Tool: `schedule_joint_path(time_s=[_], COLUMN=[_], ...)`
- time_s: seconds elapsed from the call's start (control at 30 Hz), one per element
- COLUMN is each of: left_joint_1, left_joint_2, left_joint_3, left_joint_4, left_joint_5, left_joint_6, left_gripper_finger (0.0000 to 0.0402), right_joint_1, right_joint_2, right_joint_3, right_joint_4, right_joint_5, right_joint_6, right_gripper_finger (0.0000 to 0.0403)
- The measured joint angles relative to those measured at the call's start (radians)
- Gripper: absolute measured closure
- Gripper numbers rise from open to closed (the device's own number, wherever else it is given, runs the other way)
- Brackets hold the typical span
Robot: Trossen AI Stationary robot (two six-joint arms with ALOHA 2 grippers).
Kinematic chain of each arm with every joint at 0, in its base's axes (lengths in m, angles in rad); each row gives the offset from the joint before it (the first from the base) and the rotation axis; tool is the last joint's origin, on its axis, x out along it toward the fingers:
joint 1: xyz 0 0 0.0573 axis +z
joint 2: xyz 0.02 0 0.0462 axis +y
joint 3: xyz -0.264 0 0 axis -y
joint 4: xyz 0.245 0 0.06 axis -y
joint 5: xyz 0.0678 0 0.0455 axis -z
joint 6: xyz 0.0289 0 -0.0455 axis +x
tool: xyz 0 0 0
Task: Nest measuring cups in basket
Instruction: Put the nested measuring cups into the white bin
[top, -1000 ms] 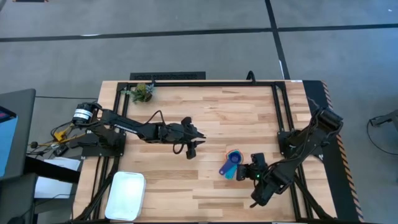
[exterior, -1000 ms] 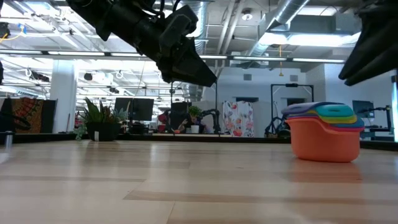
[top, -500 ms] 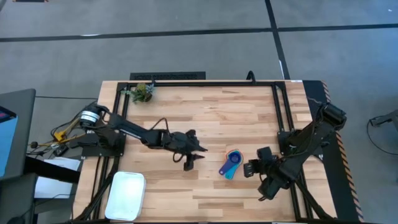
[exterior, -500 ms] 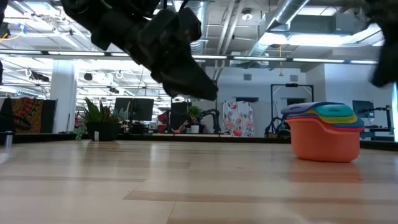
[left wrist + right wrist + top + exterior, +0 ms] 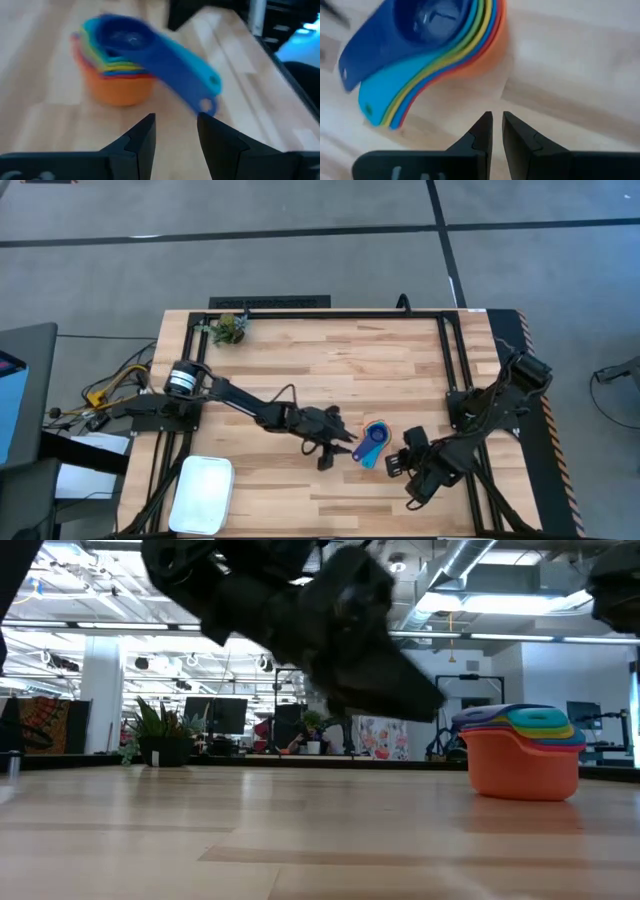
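High view frames show the measuring cups (image 5: 373, 444) already stacked into one pile, standing on the worktop toward its near edge, right of centre, well apart from the basket (image 5: 202, 493) at the near left corner. The left gripper (image 5: 335, 448) is held just beside the pile's handles, fingers parted and empty, probably to grasp them. The right gripper (image 5: 393, 463) moves beside the pile, fingers nearly closed, empty.

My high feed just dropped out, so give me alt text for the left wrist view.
A nested stack of measuring cups, orange outermost and dark blue innermost, stands on the wooden table just ahead of the left hand. Its fingers are open and empty, with the dark blue handle reaching toward the gap.
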Motion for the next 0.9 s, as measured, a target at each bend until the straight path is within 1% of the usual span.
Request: schedule_joint_path(time_s=[0.07, 0.13, 0.17, 0.27, 0.33, 0.5, 0.7, 0.8, 0.9], left_joint_1=[-0.007, -0.010, -0.010, -0.015, -0.020, -0.025, -0.024, -0.024, -0.027], left_joint_2=[0.034, 0.045, 0.059, 0.062, 0.061, 0.061, 0.061, 0.061, 0.061], left_joint_3=[0.058, 0.091, 0.113, 0.142, 0.151, 0.162, 0.163, 0.163, 0.163], left_joint_4=[-0.033, -0.107, -0.116, -0.156, -0.153, -0.160, -0.153, -0.146, -0.146], left_joint_5=[0.002, 0.003, 0.002, 0.000, 0.000, 0.013, 0.031, 0.055, 0.057], left_joint_6=[0.006, 0.007, 0.008, 0.016, 0.018, 0.019, 0.010, 0.029, 0.034], left_gripper_finger=[0.0270, 0.0270, 0.0270, 0.0270, 0.0270, 0.0270, 0.0270, 0.0270, 0.0270], right_joint_1=[-0.011, -0.022, -0.026, -0.047, -0.058, -0.073, -0.078, -0.078, -0.074], right_joint_2=[0.013, 0.037, 0.047, 0.067, 0.067, 0.073, 0.074, 0.074, 0.073], right_joint_3=[0.003, 0.002, 0.002, 0.001, 0.002, 0.003, 0.003, 0.003, 0.003], right_joint_4=[-0.001, 0.004, 0.013, 0.047, 0.080, 0.136, 0.150, 0.153, 0.154], right_joint_5=[0.001, -0.001, -0.003, -0.003, 0.003, 0.073, 0.089, 0.103, 0.105], right_joint_6=[-0.007, -0.009, -0.019, -0.059, -0.089, -0.142, -0.158, -0.159, -0.158], right_gripper_finger=[0.0337, 0.0337, 0.0337, 0.0337, 0.0337, 0.0337, 0.0337, 0.0337, 0.0337])
